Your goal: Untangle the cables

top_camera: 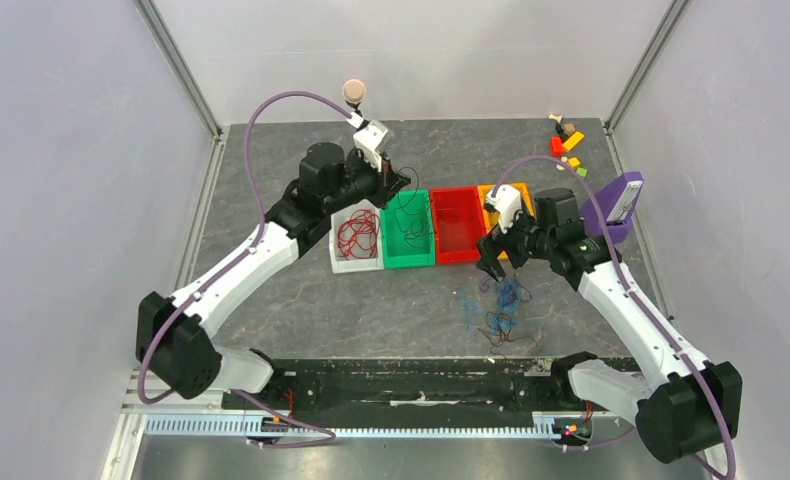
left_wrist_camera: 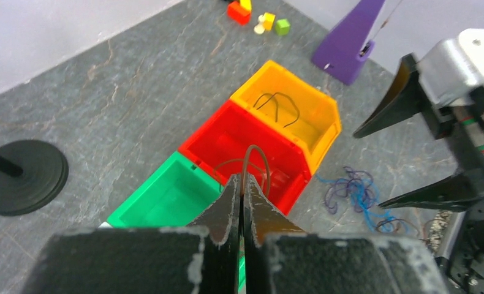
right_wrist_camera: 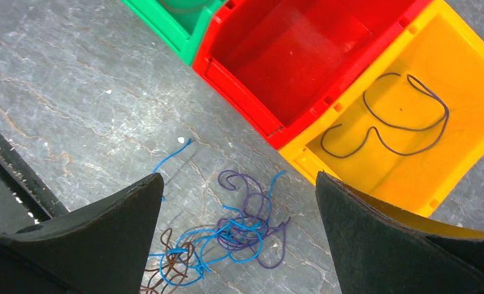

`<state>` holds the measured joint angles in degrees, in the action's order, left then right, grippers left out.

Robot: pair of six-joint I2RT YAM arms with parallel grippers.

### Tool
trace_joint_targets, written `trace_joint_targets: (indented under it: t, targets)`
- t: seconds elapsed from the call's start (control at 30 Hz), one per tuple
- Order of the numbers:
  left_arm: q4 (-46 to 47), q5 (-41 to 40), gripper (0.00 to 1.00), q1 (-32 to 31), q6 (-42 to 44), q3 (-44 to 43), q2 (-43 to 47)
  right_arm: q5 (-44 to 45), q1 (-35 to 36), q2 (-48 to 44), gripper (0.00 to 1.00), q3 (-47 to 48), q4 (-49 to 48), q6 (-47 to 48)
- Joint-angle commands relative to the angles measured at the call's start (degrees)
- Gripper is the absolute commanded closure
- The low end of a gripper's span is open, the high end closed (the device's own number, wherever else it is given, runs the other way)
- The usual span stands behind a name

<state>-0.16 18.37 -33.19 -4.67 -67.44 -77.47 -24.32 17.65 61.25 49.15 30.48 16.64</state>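
**Left claw pinches one cable, right claw spread over the tangle**

Top view: the left claw (top_camera: pixel 401 182) hangs over the white plastic bin (top_camera: pixel 356 265) of red cables (top_camera: pixel 356 232) and the green plastic bin (top_camera: pixel 408 258). The right claw (top_camera: pixel 493 268) hovers above a loose tangle of thin blue and purple cables (top_camera: pixel 503 305) on the grey stone-patterned tabletop (top_camera: pixel 271 170).

Left wrist: the left claw is pressed together on a thin dark brown cable (left_wrist_camera: pixel 256 156), which loops up in front of the red plastic bin (left_wrist_camera: pixel 239 135).

Right wrist: the right claw is spread wide and holds nothing, with the tangle below it. One dark purple cable (right_wrist_camera: pixel 383 128) lies in the orange-yellow plastic bin (right_wrist_camera: pixel 460 67).

White bin (top_camera: pixel 356 266), green bin (top_camera: pixel 408 262), red bin (top_camera: pixel 458 258) and orange bin (right_wrist_camera: pixel 460 67) line the tabletop (top_camera: pixel 271 170) middle. Small blocks (top_camera: pixel 569 140) lie in the far right corner, and a purple stand (top_camera: pixel 621 205) is at the right edge.
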Motion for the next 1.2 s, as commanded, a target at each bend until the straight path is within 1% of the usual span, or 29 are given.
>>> trace_joint_targets:
  t: [0.0,0.03,0.13,0.17,0.37,0.53,0.73,0.8,0.87,0.9,0.93,1.0,1.07,1.1,1.17]
  targets:
    - [6.4,-3.5,0.98,1.2,4.6,1.0,-2.7,0.6,-2.8,1.2,0.02,1.9,-1.8,-1.3]
    - [6.4,-4.6,0.98,1.6,4.6,0.8,-3.5,0.4,-3.5,1.5,0.02,2.2,-1.8,-1.3]
    - [6.4,-7.7,0.98,2.1,8.2,0.4,-5.4,-0.1,-5.1,2.2,0.02,2.5,-1.8,-1.2]
    - [6.0,-7.5,0.98,2.6,8.5,0.2,-6.1,-0.3,-5.4,2.3,0.02,2.6,-1.8,-1.2]
    - [2.0,-0.8,0.98,2.5,12.6,0.8,-11.4,-1.1,-7.1,4.3,0.02,2.8,-0.8,-0.8]
    - [0.5,-0.9,0.98,1.4,13.3,-1.0,-17.4,-1.3,-8.6,4.5,0.02,2.9,0.9,0.8]
    - [-1.9,-5.3,0.98,-0.6,14.4,-2.9,-24.0,-0.8,-10.8,4.9,0.02,3.8,3.3,3.4]
    - [-2.7,-7.1,0.98,-0.7,13.8,-3.3,-25.6,-1.1,-11.9,5.6,0.02,5.3,6.2,5.4]
    - [-3.9,-7.5,0.98,-0.6,13.6,-3.5,-25.4,-1.7,-13.0,6.6,0.02,7.1,9.7,8.5]
    - [-4.3,-7.1,0.94,-0.6,13.3,-3.4,-24.7,-2.1,-13.6,7.2,0.02,8.1,11.4,10.2]
    - [-4.4,-6.2,0.86,-0.5,13.1,-3.2,-23.1,-2.7,-14.0,7.5,0.02,8.8,13.3,11.6]
    - [-4.6,-3.9,0.62,-0.4,12.2,-2.8,-19.8,-3.6,-14.9,8.1,0.02,10.0,16.4,14.2]
    - [-6.8,-1.9,0.47,-0.4,10.8,-3.9,-16.6,-3.7,-14.9,8.5,0.02,10.5,18.6,15.8]
    - [-8.5,-1.2,0.42,-0.4,10.3,-4.8,-15.1,-3.7,-15.0,8.7,0.02,10.6,19.4,16.1]
    - [-11.4,-0.2,0.36,-0.1,9.2,-6.5,-12.6,-3.3,-15.0,8.8,0.03,10.6,20.0,16.5]
